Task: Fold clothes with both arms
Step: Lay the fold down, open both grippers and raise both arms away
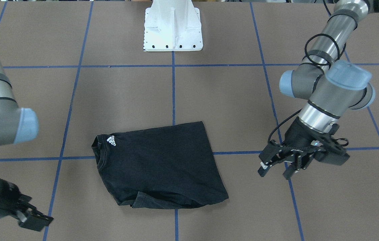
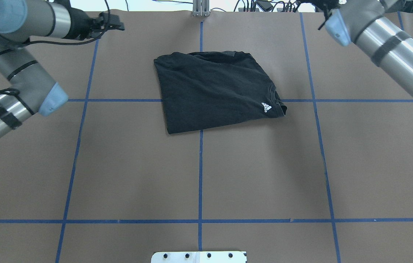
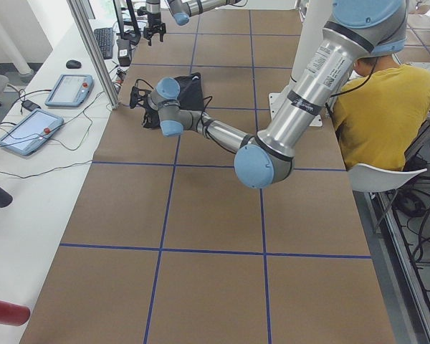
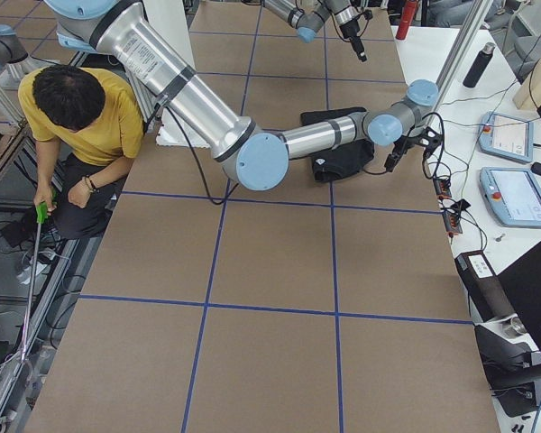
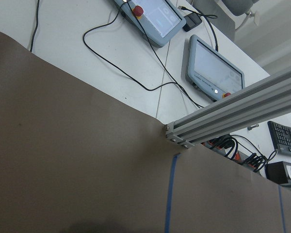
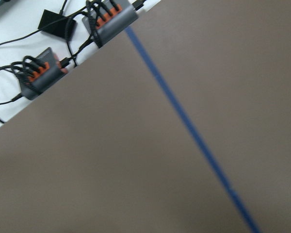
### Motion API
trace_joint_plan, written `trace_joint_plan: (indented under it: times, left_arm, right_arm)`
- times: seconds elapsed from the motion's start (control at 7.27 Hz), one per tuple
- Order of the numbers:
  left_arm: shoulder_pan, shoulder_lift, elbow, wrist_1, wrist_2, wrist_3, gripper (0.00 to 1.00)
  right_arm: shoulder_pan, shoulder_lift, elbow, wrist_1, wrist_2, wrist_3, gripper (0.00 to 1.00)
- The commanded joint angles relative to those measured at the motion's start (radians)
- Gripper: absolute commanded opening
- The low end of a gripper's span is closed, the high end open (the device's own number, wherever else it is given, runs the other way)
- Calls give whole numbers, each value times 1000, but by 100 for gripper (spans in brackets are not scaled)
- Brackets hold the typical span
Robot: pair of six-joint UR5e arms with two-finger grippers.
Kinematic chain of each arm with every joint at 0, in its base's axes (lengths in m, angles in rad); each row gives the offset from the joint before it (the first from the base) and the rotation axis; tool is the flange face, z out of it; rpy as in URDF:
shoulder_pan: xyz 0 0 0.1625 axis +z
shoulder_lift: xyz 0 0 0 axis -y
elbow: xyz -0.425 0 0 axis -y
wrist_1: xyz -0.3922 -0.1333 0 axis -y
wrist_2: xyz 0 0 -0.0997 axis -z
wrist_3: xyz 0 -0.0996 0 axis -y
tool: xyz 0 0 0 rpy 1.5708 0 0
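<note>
- Right gripper (image 1: pixel 33 219) — low in the front view's near corner; its fingers are apart. Left gripper (image 1: pixel 274 171) hangs empty, fingers apart.
- T-shirt (image 1: pixel 159 164) lies folded between them, touching neither.
- For any further fold, pinch matching corners and lift evenly.
- Open table (image 1: pixel 226 97) runs toward the pedestal (image 1: pixel 173 26) — the operators' edge is near.

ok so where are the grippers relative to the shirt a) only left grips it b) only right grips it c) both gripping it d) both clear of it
d: the T-shirt lies alone, with the left gripper and right gripper each off to one side of it.
</note>
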State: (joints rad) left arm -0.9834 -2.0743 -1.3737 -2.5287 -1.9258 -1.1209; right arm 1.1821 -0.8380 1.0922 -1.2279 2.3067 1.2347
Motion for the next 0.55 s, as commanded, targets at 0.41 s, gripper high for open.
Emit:
trace_joint_plan:
  times: [0.41]
  left_arm:
    - [-402,364,-136,144,-350,843,100]
  right_arm:
    - [338,-358,130,-221,3,-1040,100]
